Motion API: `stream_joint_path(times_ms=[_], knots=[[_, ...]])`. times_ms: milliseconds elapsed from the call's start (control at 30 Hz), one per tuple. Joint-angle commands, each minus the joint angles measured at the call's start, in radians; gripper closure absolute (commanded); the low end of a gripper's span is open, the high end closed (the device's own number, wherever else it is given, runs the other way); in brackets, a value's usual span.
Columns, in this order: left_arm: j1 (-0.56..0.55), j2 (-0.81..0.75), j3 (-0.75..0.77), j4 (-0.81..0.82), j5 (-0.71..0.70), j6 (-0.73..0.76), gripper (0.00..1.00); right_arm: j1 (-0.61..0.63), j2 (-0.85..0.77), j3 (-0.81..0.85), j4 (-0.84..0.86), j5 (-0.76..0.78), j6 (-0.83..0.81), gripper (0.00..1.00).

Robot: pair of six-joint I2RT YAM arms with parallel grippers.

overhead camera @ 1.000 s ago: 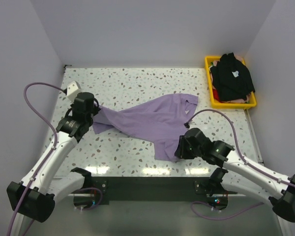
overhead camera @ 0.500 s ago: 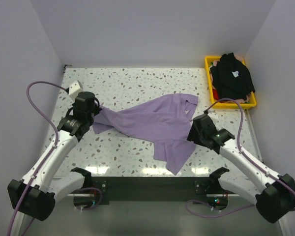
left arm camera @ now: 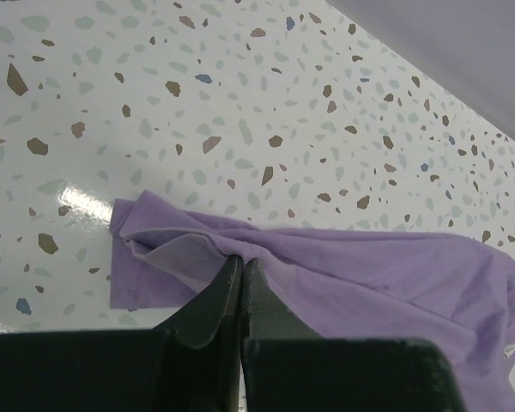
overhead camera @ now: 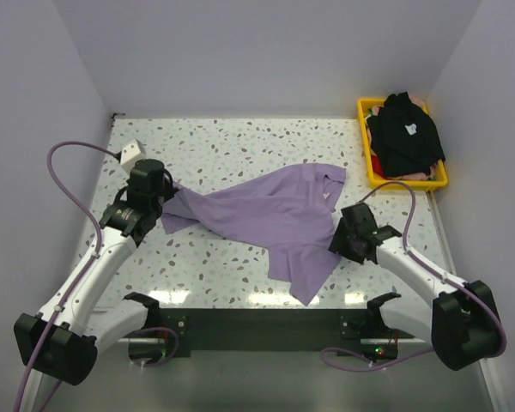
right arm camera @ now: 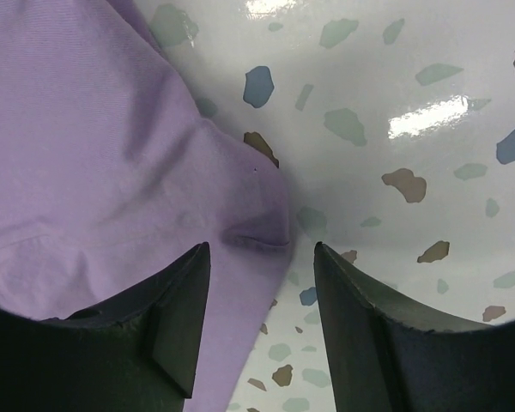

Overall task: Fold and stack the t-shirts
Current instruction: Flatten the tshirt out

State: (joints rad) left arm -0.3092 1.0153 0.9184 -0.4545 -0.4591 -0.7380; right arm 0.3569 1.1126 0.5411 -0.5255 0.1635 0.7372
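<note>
A lavender-purple t-shirt (overhead camera: 270, 216) lies crumpled across the middle of the speckled table. My left gripper (overhead camera: 167, 196) is shut on its left end, and the pinched cloth (left arm camera: 240, 249) bunches at the fingertips. My right gripper (overhead camera: 336, 232) stands open just above the shirt's right edge (right arm camera: 266, 232), one finger over cloth and the other over bare table; nothing is between the fingers. A black t-shirt (overhead camera: 405, 133) with a small white chest mark is piled in the yellow basket at the back right.
The yellow plastic basket (overhead camera: 368, 168) stands at the back right against the wall, with red and pale cloth under the black shirt. A small white box (overhead camera: 129, 155) on my left arm's wrist is its camera. Walls enclose three sides.
The right gripper has let go of the shirt's near hem, opened, and moved back and to the right along the shirt's right edge. The released hem lies flat. The left gripper holds still.
</note>
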Motion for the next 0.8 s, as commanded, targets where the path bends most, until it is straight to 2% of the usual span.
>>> stream_joint_path(times_ms=[0,200,267,400,433,467,767], knots=[[0.007,-0.001,0.005,0.06,0.01,0.019,1.0,-0.006,0.027,-0.015,0.079,-0.003,0.021,0.45],[0.01,0.002,-0.009,0.076,0.022,0.012,1.0,-0.006,0.105,-0.027,0.162,0.011,0.034,0.48],[0.01,0.005,-0.015,0.077,0.023,0.012,1.0,-0.006,0.137,-0.027,0.176,0.018,0.036,0.54],[0.01,0.009,-0.012,0.076,0.022,0.014,1.0,-0.006,0.15,0.019,0.165,0.018,0.013,0.83],[0.01,0.008,-0.007,0.07,0.017,0.015,1.0,-0.006,0.142,0.034,0.139,0.018,0.007,0.95],[0.01,0.005,-0.003,0.065,0.013,0.014,1.0,-0.006,0.118,0.048,0.122,0.008,-0.008,1.0],[0.012,-0.021,0.063,0.024,-0.016,0.026,1.0,-0.004,-0.1,0.353,-0.117,0.005,-0.096,1.0]])
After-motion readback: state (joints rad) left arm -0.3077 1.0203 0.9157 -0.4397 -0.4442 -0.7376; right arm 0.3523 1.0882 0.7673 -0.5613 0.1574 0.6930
